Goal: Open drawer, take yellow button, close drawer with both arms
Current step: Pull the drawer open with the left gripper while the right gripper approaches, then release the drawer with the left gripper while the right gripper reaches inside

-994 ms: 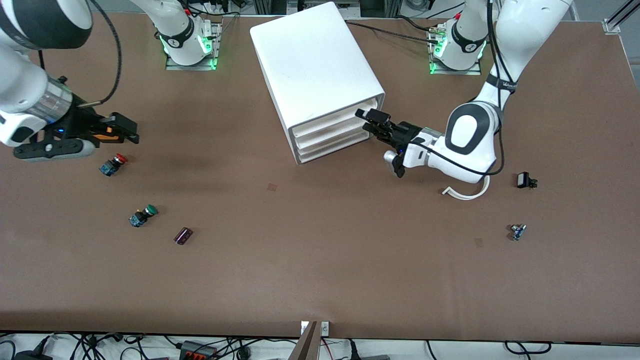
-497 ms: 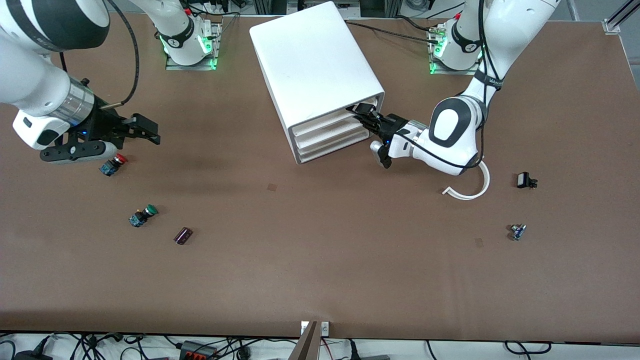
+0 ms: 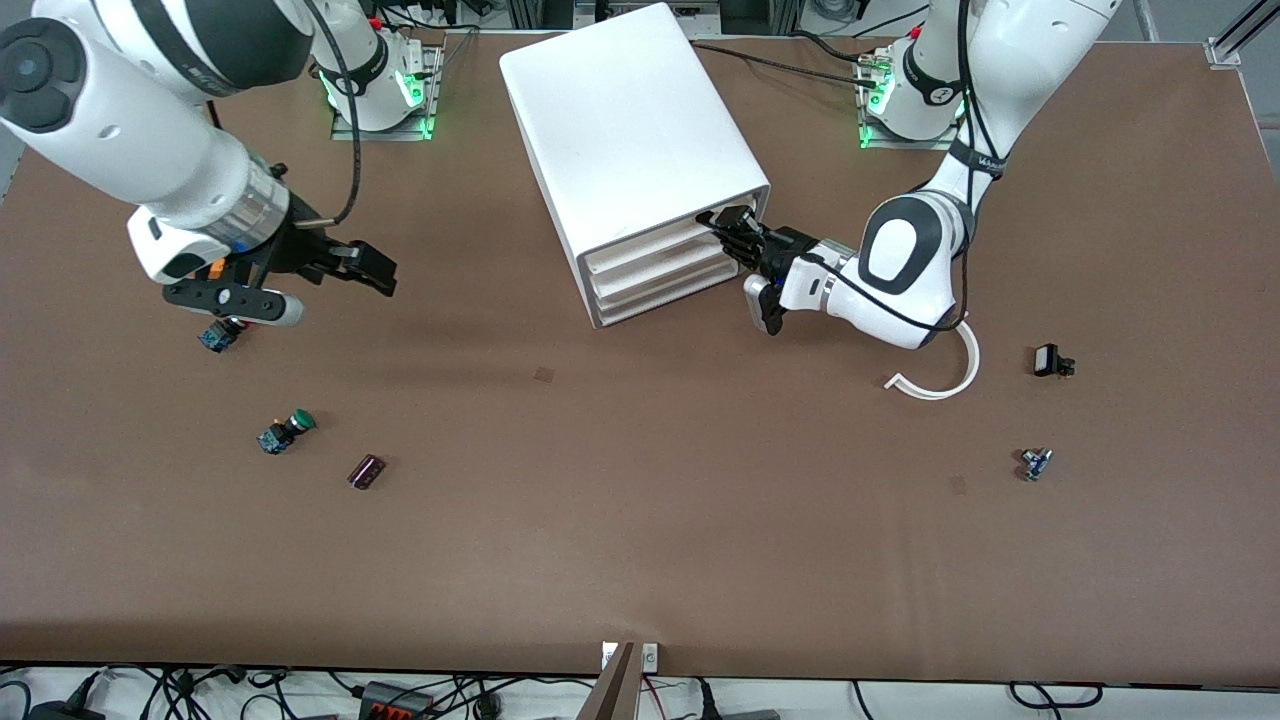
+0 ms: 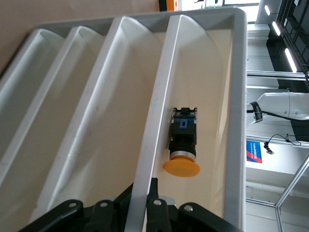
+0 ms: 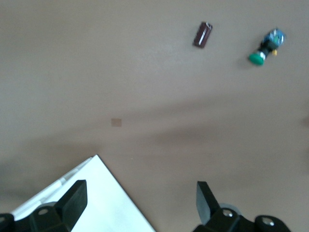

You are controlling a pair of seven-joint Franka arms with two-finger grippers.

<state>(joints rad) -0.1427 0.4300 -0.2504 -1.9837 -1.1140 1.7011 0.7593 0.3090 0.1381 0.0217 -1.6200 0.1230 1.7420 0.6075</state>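
Note:
The top drawer (image 3: pixel 660 240) of the white cabinet (image 3: pixel 620 110) looks pushed in or nearly so. My left gripper (image 3: pixel 728 222) is at the drawer's front, at the end toward the left arm. In the left wrist view, the gripper (image 4: pixel 145 193) is shut on the drawer's front rim (image 4: pixel 159 121), which runs between the fingers. The yellow-capped button (image 4: pixel 182 145) lies on its side inside the drawer, just past the rim; it is hidden in the front view. My right gripper (image 3: pixel 383 276) is open and empty in the air over the table, between the cabinet and the right arm's end (image 5: pixel 140 203).
A red-capped button's blue body (image 3: pixel 213 337) peeks out under the right hand. A green-capped button (image 3: pixel 285 430) and a dark cylinder (image 3: pixel 366 471) lie nearer the camera. A white curved strip (image 3: pixel 940 378), a black part (image 3: pixel 1050 360) and a small blue part (image 3: pixel 1035 463) lie toward the left arm's end.
My left gripper has moved in onto the top drawer's front and closed on its rim. My right arm has swung toward the cabinet, covering the red button's cap.

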